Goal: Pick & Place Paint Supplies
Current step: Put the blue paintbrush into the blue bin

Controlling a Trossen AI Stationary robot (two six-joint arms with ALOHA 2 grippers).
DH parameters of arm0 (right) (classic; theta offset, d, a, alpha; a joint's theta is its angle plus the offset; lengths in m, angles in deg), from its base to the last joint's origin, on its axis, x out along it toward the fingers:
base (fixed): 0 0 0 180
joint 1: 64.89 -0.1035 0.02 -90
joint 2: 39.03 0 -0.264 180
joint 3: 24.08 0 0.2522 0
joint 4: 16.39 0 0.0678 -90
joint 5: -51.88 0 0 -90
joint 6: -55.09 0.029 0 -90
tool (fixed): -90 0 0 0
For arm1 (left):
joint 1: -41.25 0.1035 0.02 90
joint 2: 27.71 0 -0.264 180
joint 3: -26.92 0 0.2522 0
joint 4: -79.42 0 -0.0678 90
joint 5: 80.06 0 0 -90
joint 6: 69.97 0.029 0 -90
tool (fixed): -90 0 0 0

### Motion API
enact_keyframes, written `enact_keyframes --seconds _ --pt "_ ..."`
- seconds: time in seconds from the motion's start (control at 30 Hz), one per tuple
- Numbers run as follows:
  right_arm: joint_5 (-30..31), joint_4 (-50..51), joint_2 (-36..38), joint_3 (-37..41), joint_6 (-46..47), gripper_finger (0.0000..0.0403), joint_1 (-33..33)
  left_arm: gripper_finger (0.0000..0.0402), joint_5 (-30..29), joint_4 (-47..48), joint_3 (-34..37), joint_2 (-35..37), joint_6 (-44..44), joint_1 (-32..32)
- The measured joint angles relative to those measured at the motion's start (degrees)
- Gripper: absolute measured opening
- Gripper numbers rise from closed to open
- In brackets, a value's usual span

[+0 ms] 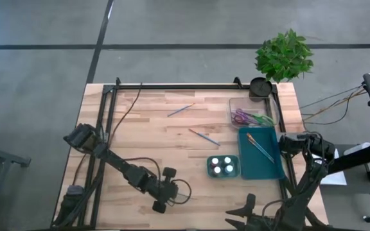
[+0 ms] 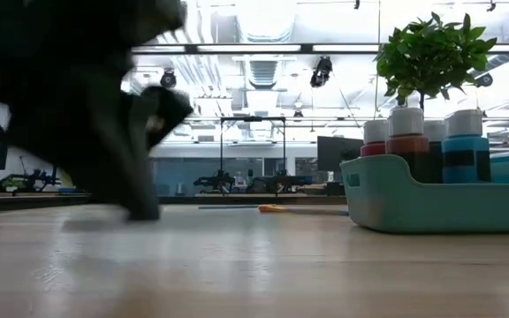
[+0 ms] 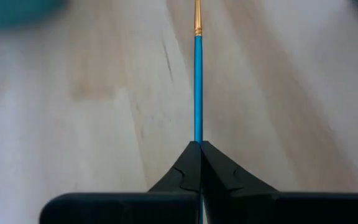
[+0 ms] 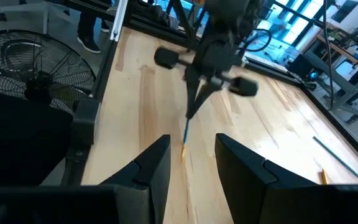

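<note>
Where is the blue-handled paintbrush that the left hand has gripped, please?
The thin blue-handled paintbrush is pinched in the shut left hand over the table's near-left part, left of the teal paint-bottle caddy.

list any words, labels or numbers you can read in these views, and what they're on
None can be read.
Paint bottles in the teal caddy: coloured bands, no lettering that can be made out.
Blue-handled paintbrush in the shut left tool: no print visible.
Teal tray: no marking visible.
</note>
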Motion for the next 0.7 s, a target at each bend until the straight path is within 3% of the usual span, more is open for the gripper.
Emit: enact_keyframes --seconds 0.7 --pt "0.41 -0.9 -0.65 3.97 3.22 0.0123 1.48 0.0 -4.66 -3.75 -0.72 1.29 2.83 -0.71"
